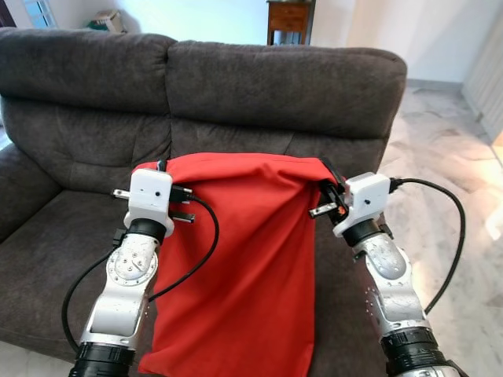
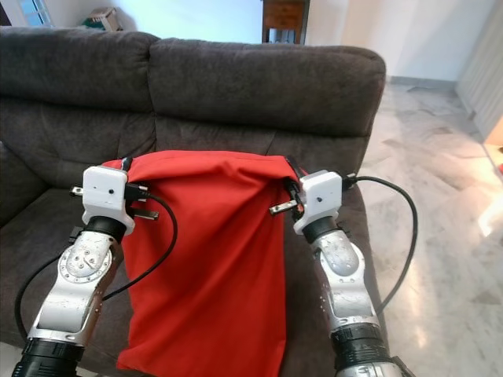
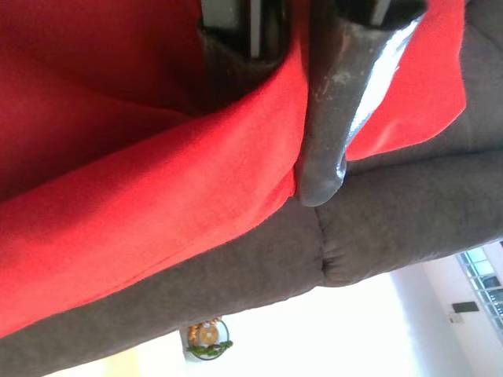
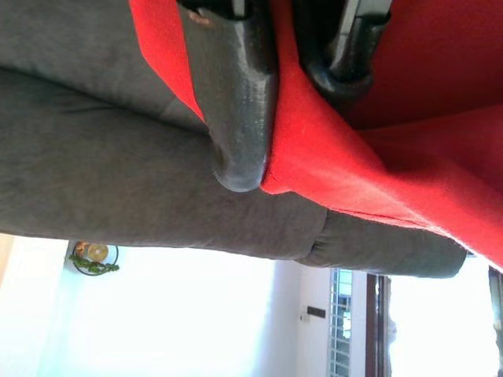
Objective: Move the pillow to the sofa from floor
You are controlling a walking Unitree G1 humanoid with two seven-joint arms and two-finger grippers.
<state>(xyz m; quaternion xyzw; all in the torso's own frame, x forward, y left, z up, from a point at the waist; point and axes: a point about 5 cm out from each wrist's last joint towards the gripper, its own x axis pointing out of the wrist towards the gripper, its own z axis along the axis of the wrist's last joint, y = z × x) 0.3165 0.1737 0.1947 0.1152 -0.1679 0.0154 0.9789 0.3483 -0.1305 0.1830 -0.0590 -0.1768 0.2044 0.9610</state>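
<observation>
While the red pillow (image 1: pixel 236 259) hangs in the middle of the left eye view, both arms hold it up by its top corners in front of the dark grey sofa (image 1: pixel 259 86). The left gripper (image 1: pixel 161 166) is at the pillow's upper left corner, the right gripper (image 1: pixel 330 174) at its upper right. The cloth falls slack below them toward the bottom of the frame, across the seat cushion. Held by two corners, the pillow stays spread and clear of the floor, which suits carrying it over the seat. A wooden cabinet (image 1: pixel 289 20) stands at top centre, behind the sofa back. Pale marble floor (image 1: pixel 448 157) fills the right side.

Right eye view: same scene; the pillow's lower edge sits at the bottom left of centre, over the front of the seat.

Left wrist view: one black finger (image 3: pixel 322 118) presses against the red cloth, a fold pinched between it and the other finger at top. Sofa fabric lies beyond, lower right.

Right wrist view: two fingers (image 4: pixel 236 102) pressed together on a red corner, top centre; grey sofa to the left and below.

Judgement: pillow is off the floor, not yet let go onto the sofa.
</observation>
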